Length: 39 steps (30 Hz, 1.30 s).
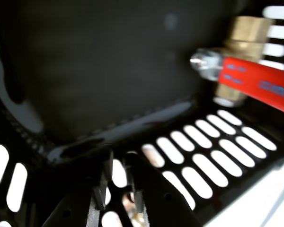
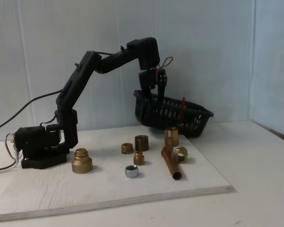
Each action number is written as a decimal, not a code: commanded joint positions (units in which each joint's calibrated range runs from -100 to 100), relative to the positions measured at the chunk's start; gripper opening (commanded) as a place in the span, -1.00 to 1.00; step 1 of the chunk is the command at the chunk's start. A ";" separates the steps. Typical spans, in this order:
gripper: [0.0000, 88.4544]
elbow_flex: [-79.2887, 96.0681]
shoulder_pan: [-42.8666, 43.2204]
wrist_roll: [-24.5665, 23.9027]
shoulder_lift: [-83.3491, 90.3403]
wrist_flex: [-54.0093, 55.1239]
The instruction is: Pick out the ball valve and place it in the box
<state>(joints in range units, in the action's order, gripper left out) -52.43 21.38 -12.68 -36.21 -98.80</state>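
Ball valve (image 1: 246,71) lies inside the box (image 1: 109,71), up and right of the end effector (image 1: 117,201) in the wrist view, red lever slanting rightward. End effector's fingers stand narrowly parted, holding nothing.

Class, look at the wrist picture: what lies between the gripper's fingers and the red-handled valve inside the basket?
In the wrist view, between the gripper and the ball valve lies just the basket's bare dark floor and slotted wall.

Ball valve (image 1: 248,66) by box (image 2: 199,124) wall; floor beside clear.
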 commanded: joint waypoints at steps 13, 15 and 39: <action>-0.98 20.93 0.32 0.47 20.83 -0.43; -0.98 23.91 0.39 0.83 23.03 -0.43; -0.98 43.22 1.65 0.93 27.95 12.49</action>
<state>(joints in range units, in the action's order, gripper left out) -10.03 22.05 -11.70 -10.12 -85.47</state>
